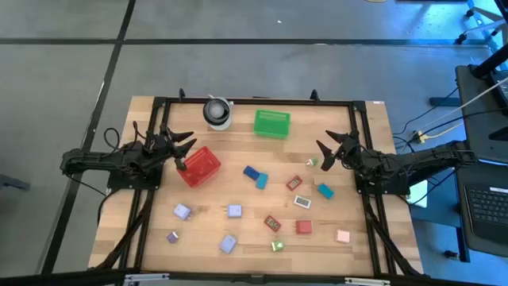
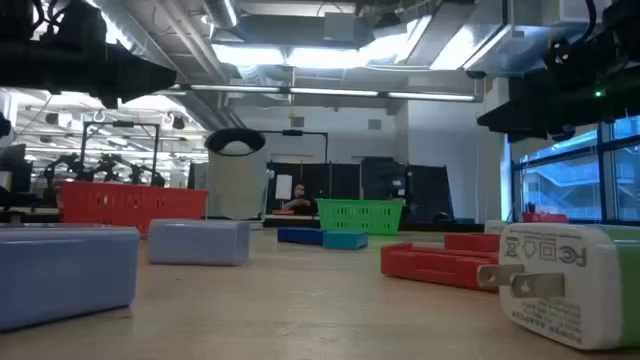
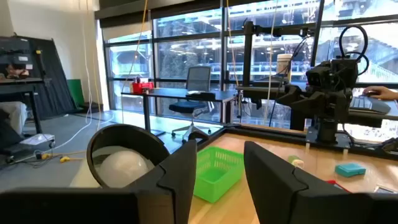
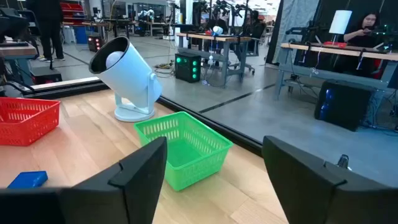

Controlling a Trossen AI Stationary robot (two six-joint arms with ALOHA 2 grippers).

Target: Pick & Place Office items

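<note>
While the office items lie scattered over the wooden table's near half, untouched, both arms hang above it. Left gripper, fingers apart, sits beside the red mesh basket. Right gripper, fingers apart, is near the green basket.

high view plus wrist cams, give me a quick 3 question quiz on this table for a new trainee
1. True or false: the red mesh basket lies nearer the left gripper than the right gripper.

2. Multiple choice: where does the green rectangular basket sit?
A. among the small pieces at the near edge
B. by the table's far edge, beside the white lamp-like device
C. inside the red mesh basket

3. Fill in: both grippers are ____ and hold nothing.

Key: 1 true; 2 B; 3 open.
</note>
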